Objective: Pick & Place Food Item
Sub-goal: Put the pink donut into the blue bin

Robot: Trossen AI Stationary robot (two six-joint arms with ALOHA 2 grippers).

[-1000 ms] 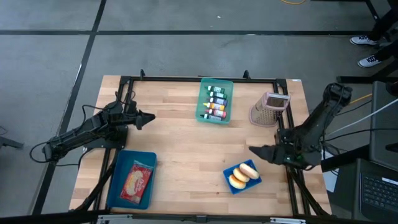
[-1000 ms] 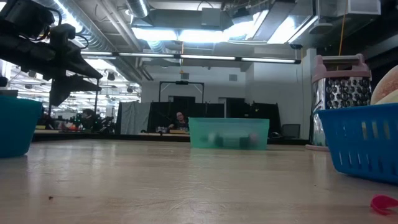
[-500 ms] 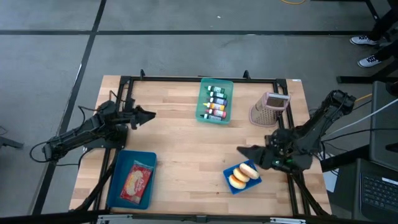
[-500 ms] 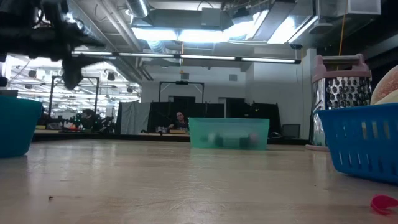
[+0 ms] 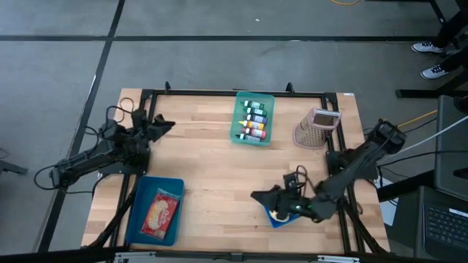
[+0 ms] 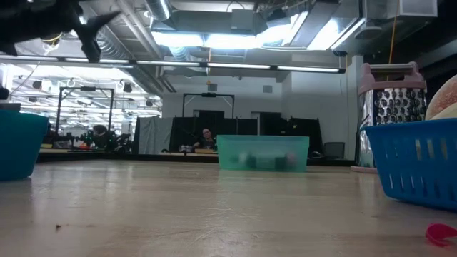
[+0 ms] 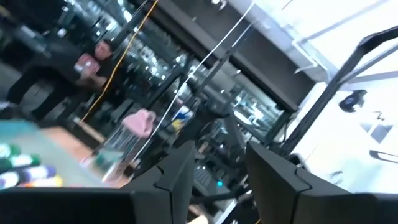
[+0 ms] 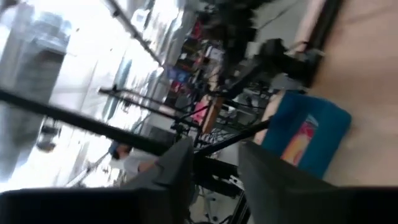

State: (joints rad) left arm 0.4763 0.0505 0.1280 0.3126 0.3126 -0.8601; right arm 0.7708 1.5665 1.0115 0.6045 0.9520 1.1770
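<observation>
A small blue basket (image 5: pixel 273 218) (image 6: pixel 414 160) with pale buns (image 6: pixel 446 106) stands near the table's right near corner, mostly hidden in the high view by my right arm. My right gripper (image 5: pixel 254 196) (image 8: pixel 214 152) hovers level just left of that basket, open, with nothing between its fingers. A blue tray (image 5: pixel 135 219) at the near left holds a red and yellow food packet (image 5: pixel 159 212) (image 8: pixel 300 140). My left gripper (image 5: pixel 170 123) (image 7: pixel 219 155) is raised at the far left, tipped upward, open and empty.
A teal bin (image 5: pixel 252 118) of small bottles stands at the far middle, and a metal grater (image 5: pixel 316 128) with a pink top at the far right. A small pink scrap (image 6: pixel 439 232) lies near the front. The table's middle is bare wood (image 5: pixel 212 172).
My right gripper has swept level toward the table's left and near edges, passing over the bun basket to its left side. My left gripper has risen and tipped its fingers upward, drifting a little toward the far edge.
</observation>
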